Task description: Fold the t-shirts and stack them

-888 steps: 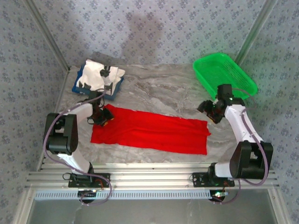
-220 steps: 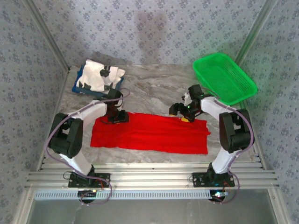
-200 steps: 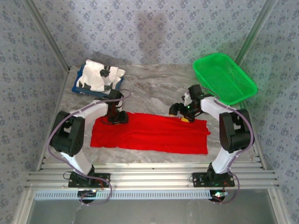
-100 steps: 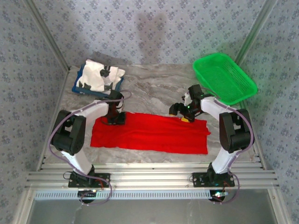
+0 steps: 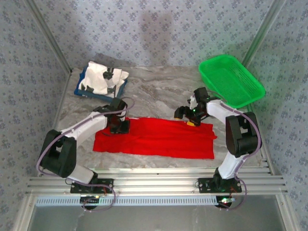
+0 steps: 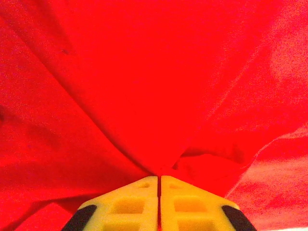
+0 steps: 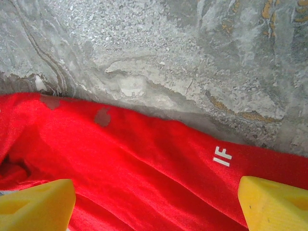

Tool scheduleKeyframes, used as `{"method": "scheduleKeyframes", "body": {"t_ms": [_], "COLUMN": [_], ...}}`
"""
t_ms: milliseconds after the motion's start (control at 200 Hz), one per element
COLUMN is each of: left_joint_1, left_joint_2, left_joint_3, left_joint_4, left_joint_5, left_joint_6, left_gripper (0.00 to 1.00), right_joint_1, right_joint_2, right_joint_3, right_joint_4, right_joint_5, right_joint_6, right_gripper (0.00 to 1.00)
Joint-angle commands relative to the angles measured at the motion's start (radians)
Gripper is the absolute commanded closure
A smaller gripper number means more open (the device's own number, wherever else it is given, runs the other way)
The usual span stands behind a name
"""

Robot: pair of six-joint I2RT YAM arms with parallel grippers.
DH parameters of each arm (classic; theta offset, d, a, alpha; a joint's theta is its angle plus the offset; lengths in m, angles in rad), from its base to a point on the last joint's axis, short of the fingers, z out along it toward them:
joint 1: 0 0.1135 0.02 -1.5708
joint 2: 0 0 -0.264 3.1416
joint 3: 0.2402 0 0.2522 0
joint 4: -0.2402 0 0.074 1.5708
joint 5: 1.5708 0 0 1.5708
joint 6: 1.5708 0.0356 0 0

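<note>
Grey marble-veined tabletop (image 5: 159, 91). Walls (image 5: 159, 33) on three sides, blue-grey cloth with small repeating floral print. Slanted metal posts (image 5: 48, 36) at back corners. Ribbed aluminium rails (image 5: 154, 185) along near edge. Soft, even light.

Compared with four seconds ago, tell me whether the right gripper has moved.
Yes. In the top view the right gripper has swung leftward, away from the green basket, and now sits open at the far edge of the red t-shirt.

Camera layout: one fixed overhead, two wrist-mounted.
Overhead looks down from the near side across the whole table (image 5: 159, 91). Both wrist cameras face down, close on the red t-shirt (image 5: 159, 137), common to all views.
</note>
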Motion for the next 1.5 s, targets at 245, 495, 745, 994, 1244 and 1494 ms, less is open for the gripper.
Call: {"method": "scheduleKeyframes", "body": {"t_ms": [245,495,745,994,1244,1494], "left_joint_1": [0.008,0.047,-0.006,-0.022,-0.006,0.000], "left_joint_2": [0.117,0.269,0.143,-0.015,-0.020,0.044], "left_joint_3": [0.046,0.184,0.069,-0.040,-0.032,0.018], "left_joint_4": [0.018,0.054,0.067,0.043,0.024,0.030], "left_joint_5": [-0.155,-0.124,-0.047,-0.070,-0.109,-0.141], "left_joint_6": [-0.058,-0.019,-0.041,-0.103,-0.131,-0.091], "left_gripper": [0.89,0.89,0.95,0.87,0.59,0.56], "right_joint_1": [0.001,-0.003,-0.026,-0.032,-0.029,-0.029], "right_joint_2": [0.045,0.016,-0.010,0.031,0.056,0.059], "right_joint_3": [0.016,-0.001,-0.033,-0.008,0.022,0.022], "right_joint_4": [0.005,-0.023,-0.019,-0.005,-0.014,-0.015], "right_joint_5": [-0.015,-0.008,-0.001,-0.020,-0.030,-0.037], "right_joint_6": [0.014,-0.010,-0.012,-0.007,-0.016,-0.018], "right_gripper": [0.10,0.10,0.10,0.10,0.10,0.10]}}
